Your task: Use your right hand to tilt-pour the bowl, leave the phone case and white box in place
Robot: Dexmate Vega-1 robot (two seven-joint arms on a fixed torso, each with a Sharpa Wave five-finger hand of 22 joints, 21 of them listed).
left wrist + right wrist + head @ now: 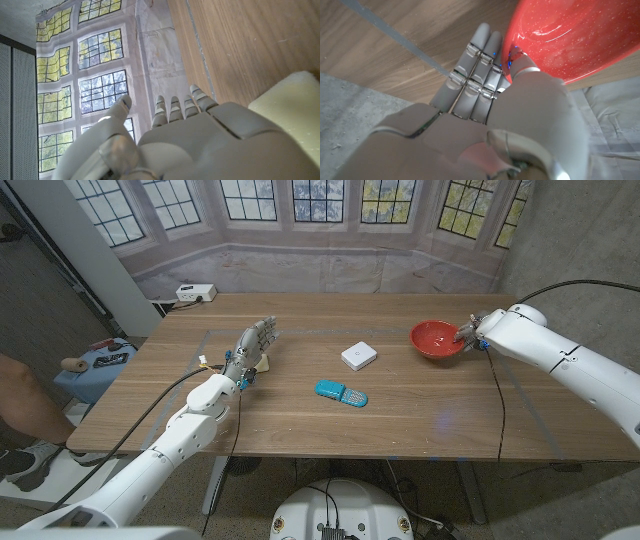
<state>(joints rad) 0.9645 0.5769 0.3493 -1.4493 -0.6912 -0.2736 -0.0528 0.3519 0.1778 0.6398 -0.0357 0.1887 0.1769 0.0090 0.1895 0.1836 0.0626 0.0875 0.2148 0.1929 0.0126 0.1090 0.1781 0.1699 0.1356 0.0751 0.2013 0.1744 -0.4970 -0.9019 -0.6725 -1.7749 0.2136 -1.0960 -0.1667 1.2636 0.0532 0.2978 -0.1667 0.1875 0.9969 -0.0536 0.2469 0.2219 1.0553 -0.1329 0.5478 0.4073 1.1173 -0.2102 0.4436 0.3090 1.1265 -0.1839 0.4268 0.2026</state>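
Head view —
**A:** Where is the red bowl?
**B:** On the wooden counter, toward the robot's right and the far side. The right hand grips it at the rim on its right side.

**A:** How firm is that hold?
**B:** The right wrist view shows the thumb lying over the rim into the bowl, with the fingers running along beneath its outer wall. The rim is pinched between them.

**A:** Is the bowl tipped?
**B:** From the head camera it looks close to level; a slight tilt cannot be judged.

**A:** And the other two items?
**B:** The white box sits near the middle of the counter, well apart from the bowl. The blue phone case lies just in front of it, nearer the robot. Neither is touched.

**A:** The left hand?
**B:** It stands at the counter's left side, fingers straight and apart, holding nothing. In the left wrist view its fingers point toward a window backdrop past the counter's edge.
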